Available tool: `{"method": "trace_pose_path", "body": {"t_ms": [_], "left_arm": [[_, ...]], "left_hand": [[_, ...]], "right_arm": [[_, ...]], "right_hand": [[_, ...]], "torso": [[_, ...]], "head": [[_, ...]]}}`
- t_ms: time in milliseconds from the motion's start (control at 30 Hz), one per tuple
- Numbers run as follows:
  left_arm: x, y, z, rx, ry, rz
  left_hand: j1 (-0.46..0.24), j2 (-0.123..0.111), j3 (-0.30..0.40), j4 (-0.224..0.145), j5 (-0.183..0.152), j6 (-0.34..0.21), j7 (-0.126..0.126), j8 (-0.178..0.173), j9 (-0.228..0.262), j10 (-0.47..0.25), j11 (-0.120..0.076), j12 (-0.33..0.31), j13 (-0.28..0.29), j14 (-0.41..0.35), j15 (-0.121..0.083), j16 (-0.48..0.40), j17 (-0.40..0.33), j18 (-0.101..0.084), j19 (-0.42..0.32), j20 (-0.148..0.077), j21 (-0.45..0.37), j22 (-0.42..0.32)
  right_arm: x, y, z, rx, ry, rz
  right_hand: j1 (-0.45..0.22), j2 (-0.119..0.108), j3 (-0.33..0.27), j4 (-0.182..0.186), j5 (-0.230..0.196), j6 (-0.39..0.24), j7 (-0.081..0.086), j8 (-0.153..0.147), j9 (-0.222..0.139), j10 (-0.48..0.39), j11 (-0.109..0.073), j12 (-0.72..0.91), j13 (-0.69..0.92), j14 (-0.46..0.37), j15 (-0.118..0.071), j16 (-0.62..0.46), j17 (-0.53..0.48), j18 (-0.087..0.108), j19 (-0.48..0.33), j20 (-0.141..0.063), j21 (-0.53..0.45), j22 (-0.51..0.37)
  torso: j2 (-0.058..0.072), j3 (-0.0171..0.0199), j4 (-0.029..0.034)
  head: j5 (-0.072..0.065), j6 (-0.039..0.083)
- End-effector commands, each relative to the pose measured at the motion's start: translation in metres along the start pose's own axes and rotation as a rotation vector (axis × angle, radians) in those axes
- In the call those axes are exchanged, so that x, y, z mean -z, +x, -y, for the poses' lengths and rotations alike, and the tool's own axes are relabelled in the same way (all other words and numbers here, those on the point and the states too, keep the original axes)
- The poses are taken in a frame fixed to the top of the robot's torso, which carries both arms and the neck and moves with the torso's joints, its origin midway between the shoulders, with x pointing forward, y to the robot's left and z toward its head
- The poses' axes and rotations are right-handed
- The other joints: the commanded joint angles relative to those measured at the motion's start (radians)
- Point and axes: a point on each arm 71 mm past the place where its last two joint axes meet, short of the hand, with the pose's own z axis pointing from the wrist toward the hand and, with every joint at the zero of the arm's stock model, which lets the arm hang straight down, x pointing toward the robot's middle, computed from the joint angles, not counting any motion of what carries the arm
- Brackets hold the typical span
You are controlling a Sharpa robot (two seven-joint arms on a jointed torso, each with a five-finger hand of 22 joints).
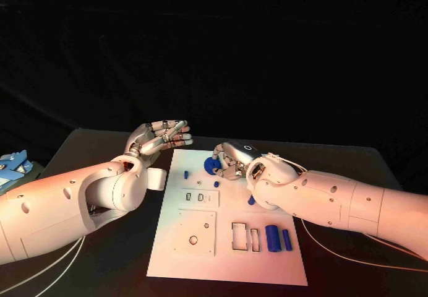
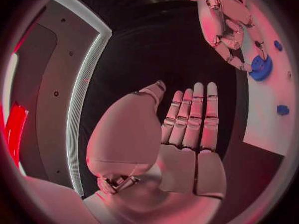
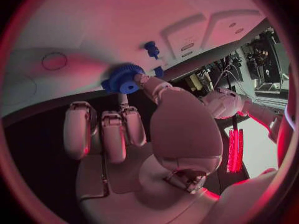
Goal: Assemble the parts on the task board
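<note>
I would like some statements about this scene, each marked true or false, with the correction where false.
1. The right hand touches a blue gear. True.
2. The left hand holds a blue part. False: it holds nothing, its fingers are straight and apart from the board.
3. Two blue cylinders lie near the right edge of the task board. True.
4. The gear lies on the black table, off the board. False: it is at the board's far end.
</note>
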Motion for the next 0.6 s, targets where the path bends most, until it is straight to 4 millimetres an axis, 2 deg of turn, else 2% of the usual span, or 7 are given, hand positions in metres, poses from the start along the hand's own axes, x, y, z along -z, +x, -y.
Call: {"method": "trace_pose_path", "body": {"t_ms": [33,167,300,467,500,600], "left_arm": [[-0.0007,0.0028,0.001,0.011,0.008,-0.019],[-0.0007,0.0029,0.001,0.011,0.008,-0.019],[-0.0009,0.003,0.0008,0.011,0.006,-0.02],[-0.0011,0.003,0.0006,0.011,0.005,-0.02],[-0.0011,0.003,0.0006,0.011,0.005,-0.02],[-0.0012,0.0029,0.0006,0.011,0.005,-0.02]], "left_hand": [[-0.002,-0.011,0.008,0.0,-0.004,0.001,0.006,-0.006,-0.001,0.001,0.001,-0.005,-0.001,0.0,0.0,-0.005,0.001,0.006,0.005,0.001,-0.004,-0.001],[-0.002,-0.011,0.008,0.0,-0.004,0.001,0.006,-0.006,-0.001,0.001,0.001,-0.005,-0.001,0.0,0.0,-0.005,0.001,0.006,0.005,0.001,-0.004,-0.001],[-0.002,-0.011,0.008,0.0,-0.004,0.001,0.006,-0.006,-0.001,0.001,0.001,-0.005,-0.001,0.0,0.0,-0.005,0.001,0.006,0.005,0.001,-0.004,-0.001],[-0.003,-0.012,0.011,-0.002,-0.004,0.001,0.006,-0.007,-0.001,0.0,0.001,-0.006,-0.001,0.0,0.0,-0.007,0.003,0.006,0.005,0.001,-0.004,-0.002],[-0.003,-0.012,0.011,-0.002,-0.004,0.001,0.006,-0.007,-0.001,0.0,0.001,-0.006,-0.001,0.0,0.0,-0.007,0.003,0.006,0.005,0.001,-0.004,-0.002],[-0.003,-0.012,0.011,-0.002,-0.004,0.001,0.006,-0.007,-0.001,0.0,0.001,-0.006,-0.001,0.0,0.0,-0.007,0.003,0.006,0.005,0.001,-0.004,-0.002]], "right_arm": [[0.0004,0.0043,0.0008,0.012,0.007,-0.03],[-0.0005,0.0046,0.0008,0.013,0.009,-0.026],[-0.0016,0.0045,-0.0001,0.011,0.008,-0.017],[-0.0025,0.0041,-0.0014,0.005,0.004,-0.005],[-0.0025,0.0041,-0.0016,0.004,0.003,-0.005],[-0.0026,0.0047,-0.0024,-0.003,-0.001,-0.011]], "right_hand": [[-0.013,0.001,0.004,0.001,0.002,0.052,-0.049,-0.003,-0.001,0.0,0.002,-0.001,0.081,0.103,-0.004,0.005,0.249,-0.009,-0.005,-0.005,-0.001,-0.001],[-0.021,-0.004,0.004,0.002,-0.004,0.046,-0.045,-0.014,-0.003,-0.007,0.005,-0.009,0.074,0.103,-0.001,0.004,0.249,-0.009,-0.007,-0.003,-0.004,-0.004],[-0.032,-0.01,0.004,0.005,-0.013,0.028,-0.035,-0.039,-0.01,-0.017,0.013,-0.019,0.064,0.102,0.005,0.004,0.246,-0.008,-0.011,0.001,-0.009,-0.007],[-0.051,-0.018,-0.005,0.014,-0.034,-0.006,-0.018,-0.084,-0.022,-0.03,0.029,-0.033,0.052,0.102,0.019,0.003,0.244,-0.007,-0.015,0.014,-0.015,-0.011],[-0.057,-0.021,-0.011,0.018,-0.043,-0.019,-0.013,-0.101,-0.025,-0.032,0.034,-0.035,0.05,0.102,0.023,0.003,0.244,-0.006,-0.016,0.018,-0.016,-0.012],[-0.078,-0.026,-0.031,0.034,-0.046,-0.027,-0.01,-0.121,-0.027,-0.035,0.038,-0.036,0.049,0.102,0.028,0.004,0.245,-0.006,-0.017,0.023,-0.018,-0.012]], "torso": [[0.0,-0.0007,-0.0018],[0.0,-0.0002,-0.0024],[0.0,0.0001,-0.0006],[0.0,0.0003,-0.0005],[-0.001,0.0002,-0.0009],[-0.001,-0.0001,-0.0011]], "head": [[0.0,-0.001],[-0.001,0.0],[-0.002,-0.002],[-0.003,-0.002],[-0.003,-0.002],[-0.003,-0.002]]}}
